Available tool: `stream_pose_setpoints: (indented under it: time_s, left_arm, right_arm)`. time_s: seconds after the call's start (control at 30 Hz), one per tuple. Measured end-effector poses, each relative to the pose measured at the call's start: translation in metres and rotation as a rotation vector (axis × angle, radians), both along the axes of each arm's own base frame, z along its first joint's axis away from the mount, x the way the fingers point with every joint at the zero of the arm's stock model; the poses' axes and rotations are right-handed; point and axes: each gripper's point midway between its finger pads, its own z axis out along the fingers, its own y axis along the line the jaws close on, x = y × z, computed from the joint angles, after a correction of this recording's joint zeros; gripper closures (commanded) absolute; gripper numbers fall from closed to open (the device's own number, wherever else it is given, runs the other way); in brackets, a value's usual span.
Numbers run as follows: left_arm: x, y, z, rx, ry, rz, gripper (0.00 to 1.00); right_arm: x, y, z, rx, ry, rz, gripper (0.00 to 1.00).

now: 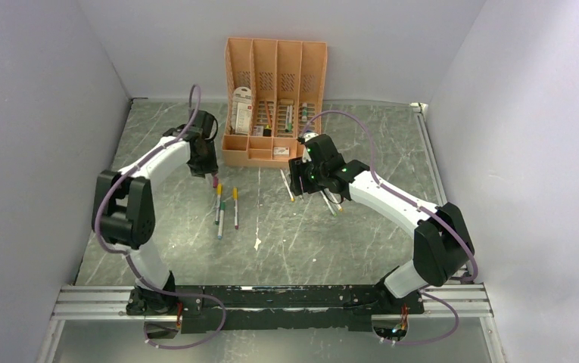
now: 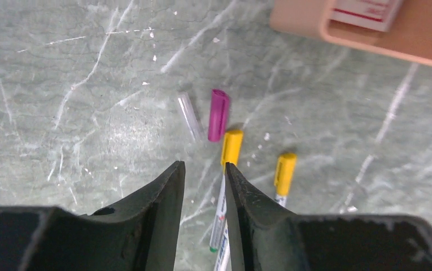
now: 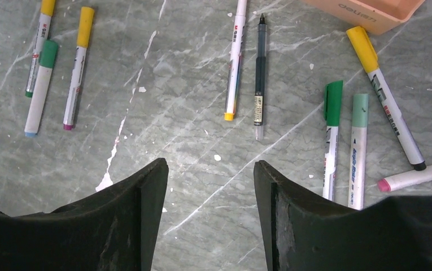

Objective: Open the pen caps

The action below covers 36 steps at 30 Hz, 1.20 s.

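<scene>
Marbled tabletop [image 1: 347, 249]: purple cap [image 2: 218, 114] loose at 12 o'clock of L jaws, narrowly parted, empty; R jaws wide, empty, prob. readying for capped pens [image 3: 330, 147].

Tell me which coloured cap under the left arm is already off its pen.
The purple cap: it lies loose with its open end showing, while both yellow caps sit on pens.
</scene>
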Motion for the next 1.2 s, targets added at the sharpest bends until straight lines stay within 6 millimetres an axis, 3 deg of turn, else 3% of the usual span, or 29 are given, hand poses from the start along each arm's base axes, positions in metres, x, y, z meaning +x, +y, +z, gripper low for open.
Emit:
stream_pose_setpoints:
  time_s: [0.23,0.4,0.53,0.7,1.0,1.2]
  left_arm:
    - [-0.007,-0.014,0.063,-0.11,-0.13,-0.049,0.54]
    - [-0.023,-0.033,0.077,-0.155,-0.151,-0.104,0.51]
    - [-0.045,-0.063,0.064,-0.18,-0.104,-0.177,0.51]
    - [-0.067,-0.084,0.041,-0.187,-0.034,-0.214,0.53]
    - [-0.062,-0.088,-0.008,-0.128,0.046,-0.189,0.55]
    - [-0.056,-0.084,-0.028,-0.079,0.067,-0.17,0.55]
  right_arm:
    - [-0.003,0.004,0.0,0.013,0.008,0.006,0.41]
    - [-0.007,0.002,-0.007,0.009,0.025,0.004,0.41]
    - [-0.011,-0.001,-0.011,0.007,0.033,0.001,0.41]
    - [-0.014,-0.003,-0.008,0.02,0.028,-0.006,0.41]
    - [-0.019,-0.007,-0.004,0.035,0.017,-0.012,0.41]
    - [-0.024,-0.01,-0.009,0.026,0.029,-0.013,0.41]
